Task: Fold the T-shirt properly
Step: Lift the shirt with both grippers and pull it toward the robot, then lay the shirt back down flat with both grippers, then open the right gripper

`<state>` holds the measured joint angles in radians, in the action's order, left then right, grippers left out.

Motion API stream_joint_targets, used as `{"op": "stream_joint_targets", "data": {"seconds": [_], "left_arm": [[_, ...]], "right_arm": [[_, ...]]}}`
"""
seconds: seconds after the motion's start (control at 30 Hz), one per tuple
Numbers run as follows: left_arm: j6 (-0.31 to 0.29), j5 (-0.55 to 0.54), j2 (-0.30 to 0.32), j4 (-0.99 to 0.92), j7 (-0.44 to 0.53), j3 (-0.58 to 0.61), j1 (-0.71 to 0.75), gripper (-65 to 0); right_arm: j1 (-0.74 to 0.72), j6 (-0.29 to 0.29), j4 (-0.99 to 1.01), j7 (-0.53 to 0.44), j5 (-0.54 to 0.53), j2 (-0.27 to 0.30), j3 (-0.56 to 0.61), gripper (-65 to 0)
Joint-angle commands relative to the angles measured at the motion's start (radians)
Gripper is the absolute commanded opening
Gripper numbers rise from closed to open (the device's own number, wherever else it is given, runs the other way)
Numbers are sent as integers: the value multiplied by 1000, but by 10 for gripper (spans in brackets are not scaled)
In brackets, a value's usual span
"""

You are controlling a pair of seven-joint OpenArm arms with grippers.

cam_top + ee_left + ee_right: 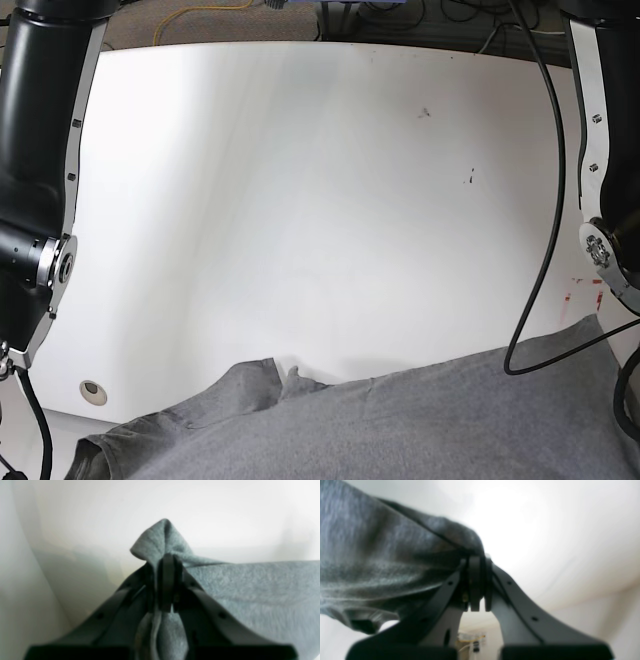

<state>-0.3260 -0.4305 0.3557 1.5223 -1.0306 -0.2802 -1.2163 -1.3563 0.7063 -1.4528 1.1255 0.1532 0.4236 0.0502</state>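
Observation:
The heather-grey T-shirt [400, 425] hangs lifted across the bottom of the base view, close to the camera and in front of the white table [300, 200]. In the left wrist view my left gripper [168, 562] is shut on a bunched fold of the T-shirt [250, 590]; a peak of cloth sticks out past the fingertips and the rest stretches away to the right. My right gripper [478, 561] is likewise shut on an edge of the T-shirt [382, 562], which drapes off to the left. Both grippers lie below the base view's edge.
Black arm links stand at the left [40, 150] and right [610, 150] sides of the base view. A black cable [548, 200] loops down over the table's right part. A small round hole [93, 391] sits near the table's front left corner.

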Motion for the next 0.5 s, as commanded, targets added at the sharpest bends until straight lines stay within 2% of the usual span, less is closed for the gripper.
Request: {"op": "stream_joint_targets", "data": {"seconds": [0.0,0.17,0.47], "left_arm": [[6,-20,10,25,26,-3,11,-650],[6,-69,10,93,25,-3,115,-650],[6,-126,9,225,23,-11,390,-650]], "right_arm": [[10,-8,-68,21,19,11,-6,-648],[156,-8,-205,66,19,45,-20,-648],[536,-8,-426,69,19,41,-189,-648]]}}
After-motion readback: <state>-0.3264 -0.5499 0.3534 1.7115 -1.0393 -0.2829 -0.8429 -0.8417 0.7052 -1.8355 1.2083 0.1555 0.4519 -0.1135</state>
